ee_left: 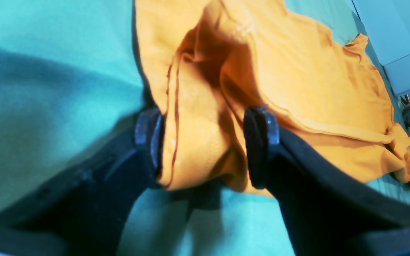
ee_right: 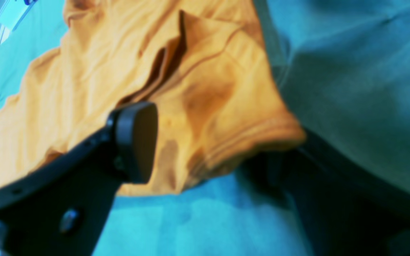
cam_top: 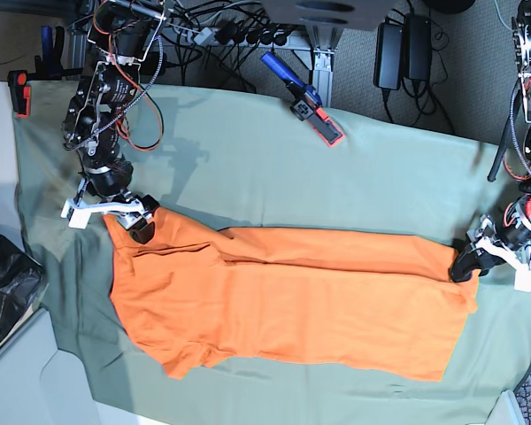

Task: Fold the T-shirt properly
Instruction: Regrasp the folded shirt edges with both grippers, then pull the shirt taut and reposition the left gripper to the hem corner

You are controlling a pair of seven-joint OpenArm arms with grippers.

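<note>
The T-shirt lies spread lengthwise across the middle of the sage-green cloth that covers the surface, already doubled once along its length, with one short end at the left of the base view and the other at the right. It looks light and limp: soft cotton that wrinkles, sags and bunches wherever it is lifted, so it will probably drape from any pinch point and slide little over the cloth beneath. The stitched hems and sleeve cuffs are the firmest parts and seem the best places to take hold, with both arms gripping matching corners so the fabric stays taut between them. The left end effector sits at the right-hand end in the base view, its two pads standing on either side of a bunched, hemmed fold of orange fabric; whether they press it or only bracket it cannot be told. The right end effector is at the far-left corner, released, its jaws spread wide with a ribbed cuff or hem lying between them but not clamped. No print, brand or legible writing shows on the shirt, and no tag can be made out in these views.
</note>
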